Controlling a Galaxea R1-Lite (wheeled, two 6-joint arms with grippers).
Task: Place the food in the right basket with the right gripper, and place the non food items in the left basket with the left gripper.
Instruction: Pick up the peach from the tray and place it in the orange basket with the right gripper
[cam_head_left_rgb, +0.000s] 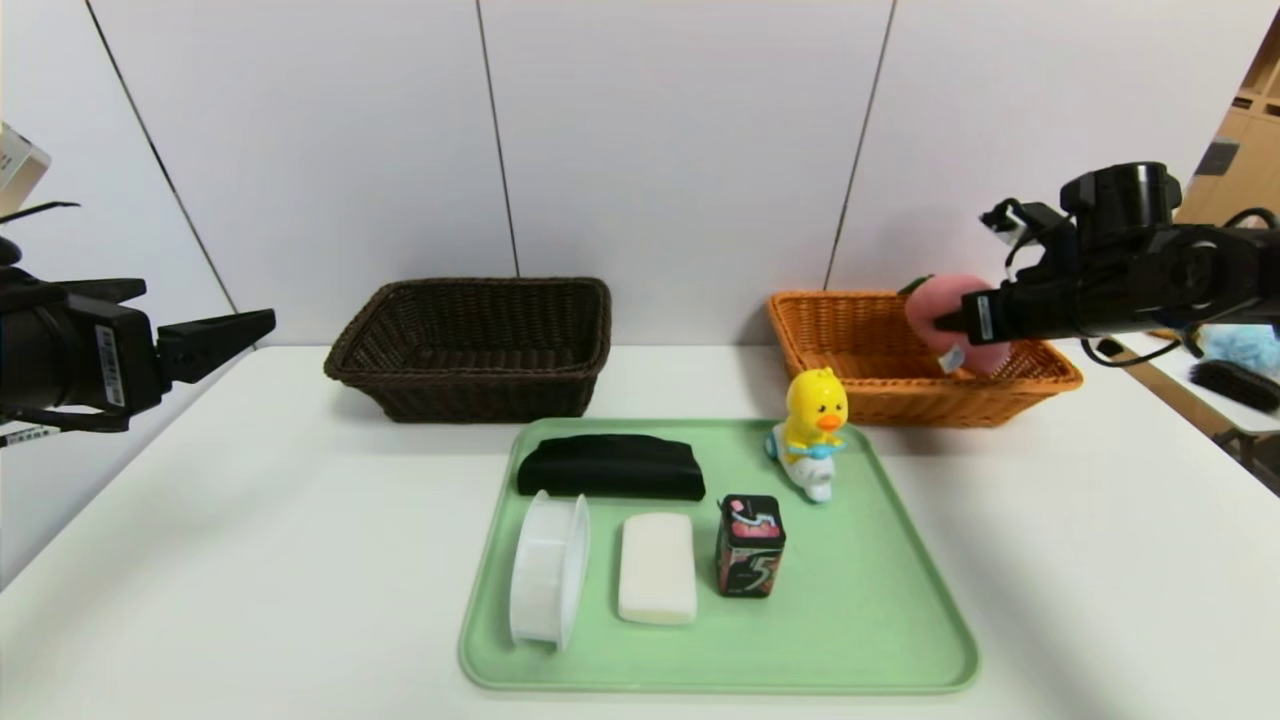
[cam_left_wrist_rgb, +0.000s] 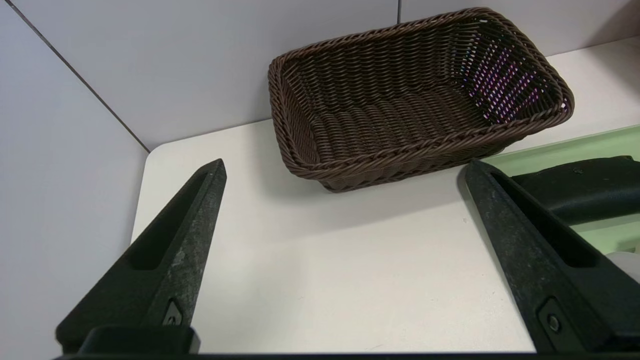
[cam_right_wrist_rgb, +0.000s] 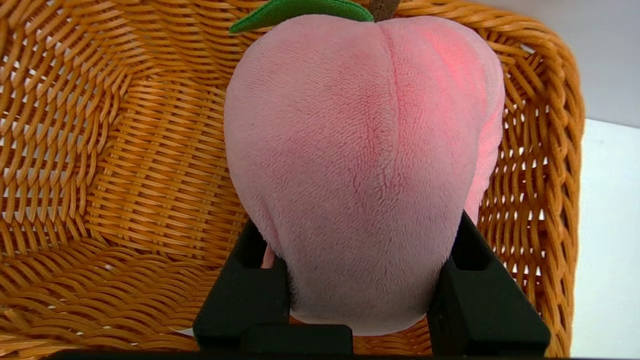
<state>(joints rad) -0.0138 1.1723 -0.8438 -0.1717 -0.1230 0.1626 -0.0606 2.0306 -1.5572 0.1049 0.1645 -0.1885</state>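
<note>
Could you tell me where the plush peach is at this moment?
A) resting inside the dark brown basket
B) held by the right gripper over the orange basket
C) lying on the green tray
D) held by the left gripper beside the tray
B: the right gripper is shut on the plush peach, holding it over the orange basket, as the right wrist view shows.

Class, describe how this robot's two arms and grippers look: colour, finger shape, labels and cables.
Both arms are black. The left gripper has two long pointed wedge fingers with hollowed recesses, and a white barcode-style label on its wrist. The right gripper has blocky black fingers, a white label near its tip, a round black joint housing above the wrist and thin black cables looping off it.
</note>
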